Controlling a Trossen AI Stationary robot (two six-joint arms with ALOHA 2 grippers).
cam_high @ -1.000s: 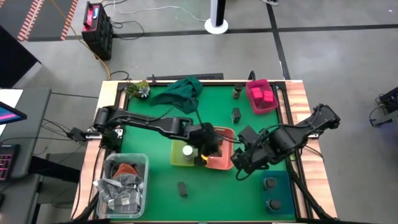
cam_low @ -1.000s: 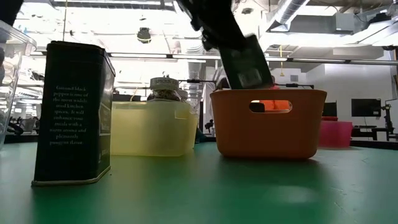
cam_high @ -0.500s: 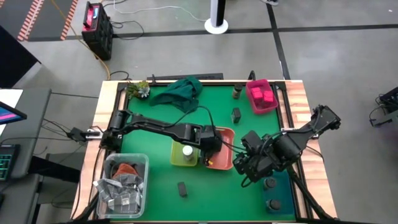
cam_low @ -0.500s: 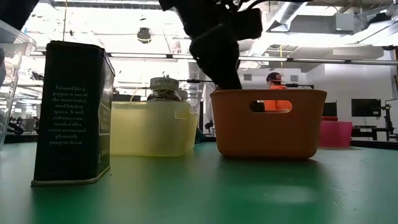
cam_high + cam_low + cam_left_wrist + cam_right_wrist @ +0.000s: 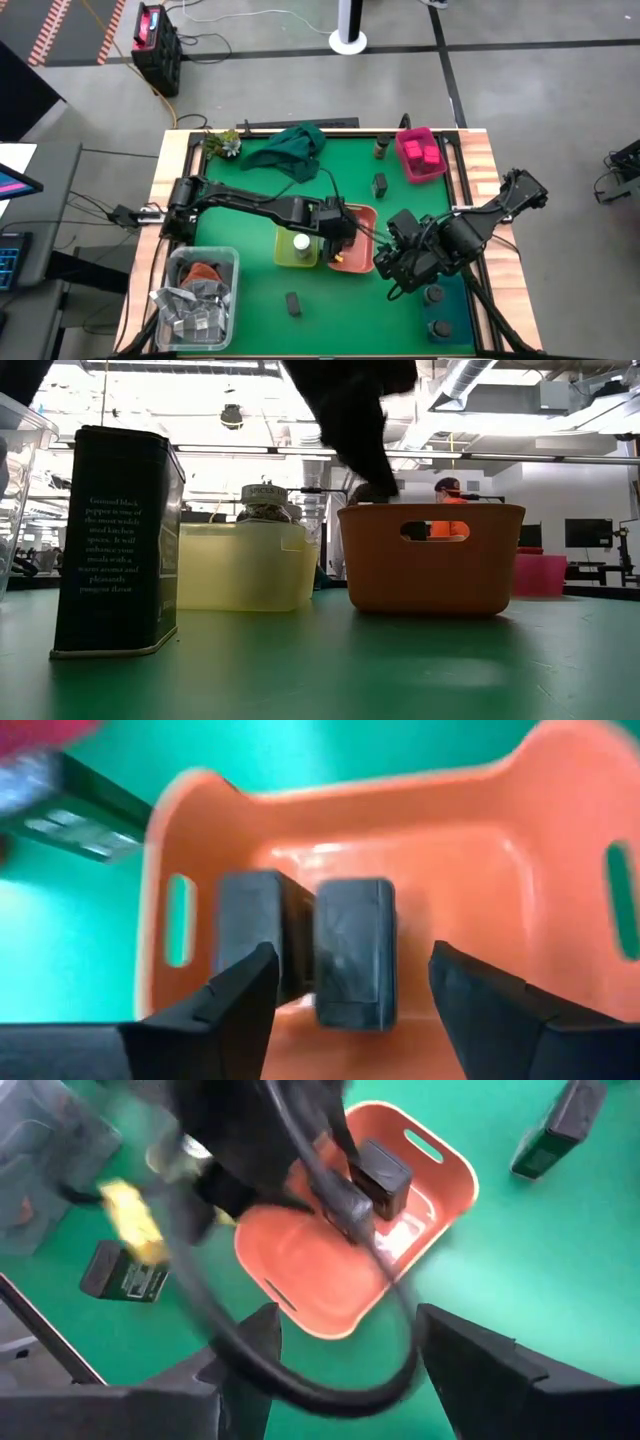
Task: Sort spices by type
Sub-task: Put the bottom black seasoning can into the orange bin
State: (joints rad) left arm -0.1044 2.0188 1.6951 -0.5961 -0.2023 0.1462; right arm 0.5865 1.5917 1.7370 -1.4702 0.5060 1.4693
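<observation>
Left gripper stood open over the orange bin at bench centre, above two dark grey packs lying side by side inside. Lifting off-line could snag a finger on a pack and tip it out. Right gripper, at the bin's 3 o'clock, was open and empty; its cable-crossed view hid much. Loose packs at 6 and 12 o'clock remained unsorted.

- Two blocky packs lie side by side in the basket under my left pincer.
- A white-topped jar stands in the tub left of that basket.
- One blocky pack stands alone near the desk front.
</observation>
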